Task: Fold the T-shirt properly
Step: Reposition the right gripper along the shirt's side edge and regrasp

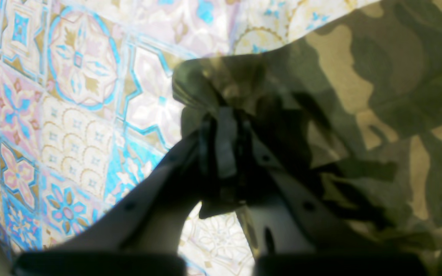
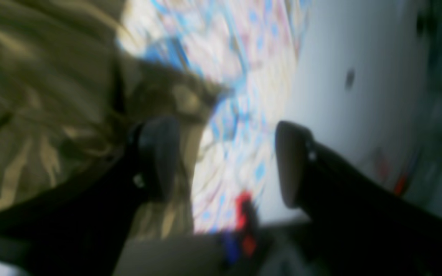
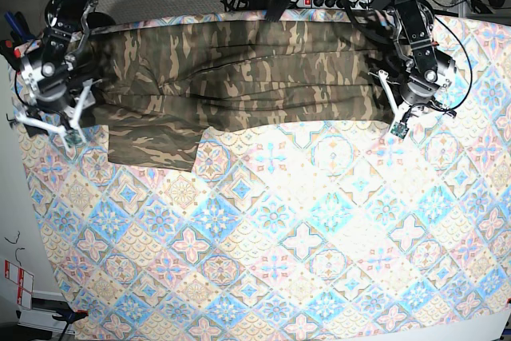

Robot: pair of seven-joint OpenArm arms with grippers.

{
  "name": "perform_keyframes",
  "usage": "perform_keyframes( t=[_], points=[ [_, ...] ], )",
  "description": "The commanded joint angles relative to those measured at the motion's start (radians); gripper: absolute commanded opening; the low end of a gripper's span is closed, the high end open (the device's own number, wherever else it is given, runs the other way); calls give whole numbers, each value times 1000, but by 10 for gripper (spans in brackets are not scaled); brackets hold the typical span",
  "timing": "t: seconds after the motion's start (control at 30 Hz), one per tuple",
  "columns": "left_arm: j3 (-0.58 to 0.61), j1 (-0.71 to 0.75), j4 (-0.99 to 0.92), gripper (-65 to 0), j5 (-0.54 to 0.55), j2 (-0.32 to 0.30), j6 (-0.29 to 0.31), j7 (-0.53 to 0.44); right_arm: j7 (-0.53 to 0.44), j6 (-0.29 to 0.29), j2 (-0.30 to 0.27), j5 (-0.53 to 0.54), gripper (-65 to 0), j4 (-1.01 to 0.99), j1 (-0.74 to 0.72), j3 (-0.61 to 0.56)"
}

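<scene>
From the left wrist view, the left gripper [image 1: 226,153] is pressed together on a bunched edge of the T-shirt [image 1: 378,96], and the camouflage cloth spreads away to the right of it. The patterned tablecloth [image 1: 71,96] fills the left part of this picture.

From the right wrist view, which is blurred, the right gripper [image 2: 225,161] has its jaws spread apart with nothing between them. One fingertip [image 2: 159,153] is in front of the T-shirt [image 2: 33,96] in this view; whether it touches the cloth I cannot tell. The tablecloth [image 2: 240,76] shows in the gap.

Over the worktop, the base view shows what the wrist cameras do not: the whole T-shirt [image 3: 239,77] lies as a long band across the far part of the tablecloth [image 3: 279,237]. The right arm hangs over the band's end at the picture's left, with the right gripper [image 3: 52,121] held well above the table. The left arm reaches down at the other end, with the left gripper [image 3: 403,113] on the cloth's edge there.
</scene>
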State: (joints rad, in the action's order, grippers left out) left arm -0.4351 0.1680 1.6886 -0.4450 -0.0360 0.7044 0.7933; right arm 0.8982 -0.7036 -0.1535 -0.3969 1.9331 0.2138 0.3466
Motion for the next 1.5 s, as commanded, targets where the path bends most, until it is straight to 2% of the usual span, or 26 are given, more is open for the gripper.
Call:
perform_keyframes(
  t=[0.0, 0.1, 0.23, 0.5, 0.6, 0.73, 0.83, 1.0, 1.2, 1.33, 1.47],
  points=[
    [0, -9, 17, -650, 5, -8, -6, -12, 5, 5, -11, -30, -257, 19, -4, -37],
    [0, -9, 17, -650, 5, -8, -6, -12, 55, 5, -11, -99, -257, 13, -12, -125],
    [0, -9, 17, -650, 5, -8, -6, -12, 65, 5, -10, -178, -257, 12, -12, -186],
    [0, -9, 17, -650, 5, -8, -6, -10, 68, 5, -10, -181, -257, 19, -4, -231],
    [0, -9, 17, -650, 5, -8, -6, -10, 141, 5, -10, -182, -257, 21, -9, -249],
    [0, -9, 17, -650, 5, -8, -6, -12, 212, 5, -10, -181, -257, 18, -15, -361],
    [0, -9, 17, -650, 5, -8, -6, -12, 212, 5, -8, -179, -257, 12, -15, -401],
    [0, -9, 17, -650, 5, -8, -6, -12, 212, 5, 39, -179, -257, 2, -15, -406],
    [0, -8, 17, -650, 5, -8, -6, -12, 203, 5, 39, -179, -257, -102, -55, -406],
    [0, -8, 17, -650, 5, -8, -6, -12, 144, 5, 39, -179, -257, -114, -55, -406],
    [0, -8, 17, -650, 5, -8, -6, -12, 131, 5, 33, -179, -258, -162, -57, -406]
  ],
)
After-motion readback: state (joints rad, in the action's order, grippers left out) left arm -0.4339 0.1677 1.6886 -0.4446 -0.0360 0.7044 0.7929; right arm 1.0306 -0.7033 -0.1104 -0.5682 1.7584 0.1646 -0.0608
